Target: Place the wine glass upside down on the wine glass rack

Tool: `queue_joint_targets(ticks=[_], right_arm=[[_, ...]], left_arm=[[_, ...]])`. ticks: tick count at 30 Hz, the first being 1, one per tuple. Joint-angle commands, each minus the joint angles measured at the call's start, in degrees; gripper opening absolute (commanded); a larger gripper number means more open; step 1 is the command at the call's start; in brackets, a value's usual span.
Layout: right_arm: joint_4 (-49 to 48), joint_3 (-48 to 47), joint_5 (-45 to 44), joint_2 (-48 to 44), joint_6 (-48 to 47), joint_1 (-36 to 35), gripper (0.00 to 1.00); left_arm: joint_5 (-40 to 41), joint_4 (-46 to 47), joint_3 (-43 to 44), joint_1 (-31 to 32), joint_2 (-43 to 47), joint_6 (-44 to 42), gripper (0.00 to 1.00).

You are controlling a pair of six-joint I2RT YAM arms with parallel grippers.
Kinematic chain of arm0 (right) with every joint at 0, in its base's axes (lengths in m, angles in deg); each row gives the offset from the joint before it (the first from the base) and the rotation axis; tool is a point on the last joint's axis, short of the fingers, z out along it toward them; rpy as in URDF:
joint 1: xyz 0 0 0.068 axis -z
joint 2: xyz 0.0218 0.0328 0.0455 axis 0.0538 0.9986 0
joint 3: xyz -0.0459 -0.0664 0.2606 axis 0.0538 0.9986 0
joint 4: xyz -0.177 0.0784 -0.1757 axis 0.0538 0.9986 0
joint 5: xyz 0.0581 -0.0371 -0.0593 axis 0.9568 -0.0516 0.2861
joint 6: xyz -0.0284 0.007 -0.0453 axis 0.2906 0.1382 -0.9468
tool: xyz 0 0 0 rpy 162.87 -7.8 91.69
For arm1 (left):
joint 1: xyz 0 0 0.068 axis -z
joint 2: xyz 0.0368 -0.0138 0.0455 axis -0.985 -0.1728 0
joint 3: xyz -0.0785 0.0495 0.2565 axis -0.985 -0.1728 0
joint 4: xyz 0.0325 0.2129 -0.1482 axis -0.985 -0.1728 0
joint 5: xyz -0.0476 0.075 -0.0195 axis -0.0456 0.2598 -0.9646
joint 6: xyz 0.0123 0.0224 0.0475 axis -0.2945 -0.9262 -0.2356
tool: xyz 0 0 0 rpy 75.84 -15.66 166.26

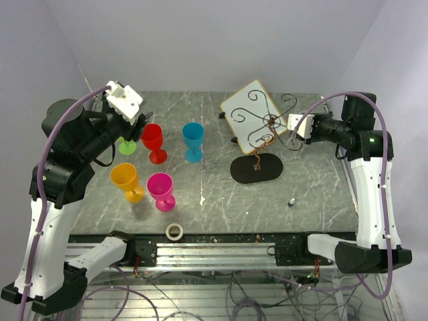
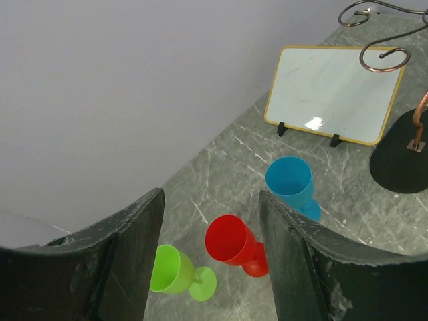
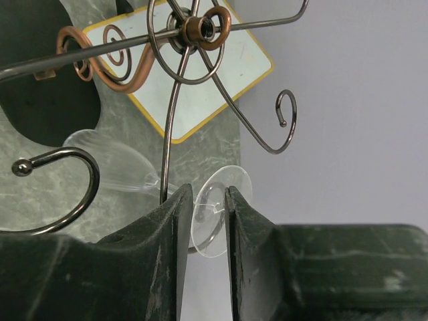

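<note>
Right wrist: R jaws narrow round clear wine glass (image 3: 234, 194) stem; L jaws wide.

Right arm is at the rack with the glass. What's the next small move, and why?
Probably open the right gripper wider before any retreat. The wine glass has its foot between the fingers with little gap on either side, and its stem runs beside a wire of the wine glass rack, so pulling away now could drag the glass off.

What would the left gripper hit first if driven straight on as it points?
Probably the red goblet, centred ahead of the open left gripper in its wrist view. The green goblet sits just off that line. Depth is unclear.
</note>
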Motion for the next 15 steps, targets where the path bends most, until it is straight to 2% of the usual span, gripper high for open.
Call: queue_joint_targets(ticks=[1,11,15], right_arm=[[1.38,0.11,3.47,-0.78,0.70,-0.25,0.27],[1.10,-1.95,11.63,-1.07,4.98,-0.25,0.35],[-0.24,-3.63,15.00,-1.22,9.28,-0.25,0.45]], left_arm=[[-1.56,-0.28,-0.41,-0.59,0.98,-0.87,0.69],[-0.14,0.49,-4.02,-0.70,2.27,-1.05,0.71],[0.48,0.64,-7.04,-0.85,3.25,-0.94,0.72]])
